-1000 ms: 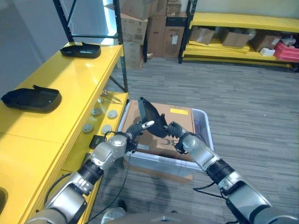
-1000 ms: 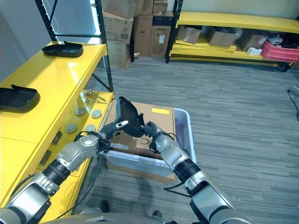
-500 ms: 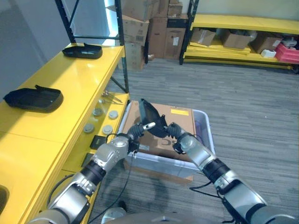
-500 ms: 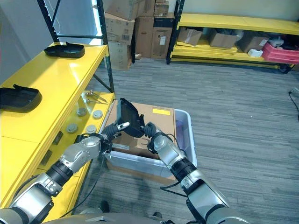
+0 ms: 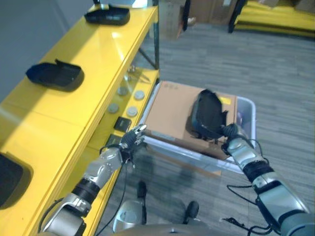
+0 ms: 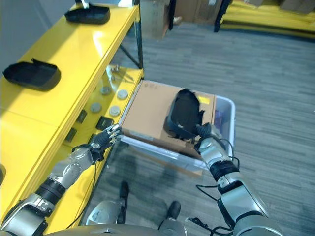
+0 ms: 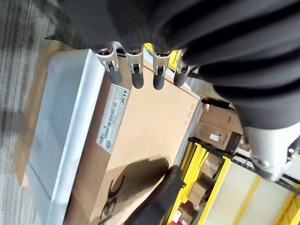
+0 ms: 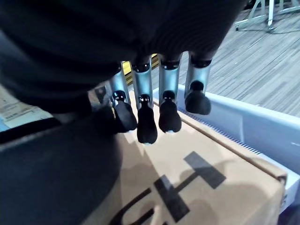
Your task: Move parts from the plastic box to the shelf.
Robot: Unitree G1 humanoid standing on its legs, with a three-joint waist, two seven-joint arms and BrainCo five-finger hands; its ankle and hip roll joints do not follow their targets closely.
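A black moulded part [image 5: 208, 113] is held tilted above the cardboard box [image 5: 170, 110] that lies in the clear plastic box [image 5: 247, 104]. My right hand [image 5: 230, 134] is at the part's near right edge, and the part [image 8: 51, 173] lies against its thumb side. Its fingers [image 8: 145, 122] hang curled just above the cardboard [image 8: 211, 178]. My left hand [image 5: 130, 143] is open and holds nothing. It hovers off the box's near left corner, with the fingers [image 7: 138, 75] pointing at the box rim [image 7: 79, 131]. The yellow shelf [image 5: 93, 64] runs along the left.
Three black parts rest on the shelf top: one far [image 5: 107, 14], one in the middle [image 5: 54, 74], one near [image 5: 7, 177]. Small round pieces [image 5: 125, 101] lie on the lower shelf level. A black upright [image 5: 156, 44] stands at the shelf corner. Grey carpet lies right of the box.
The camera has tipped down. My left hand has let go of the part and pulled back left. The part has swung right and down, still above the cardboard, with my right hand.
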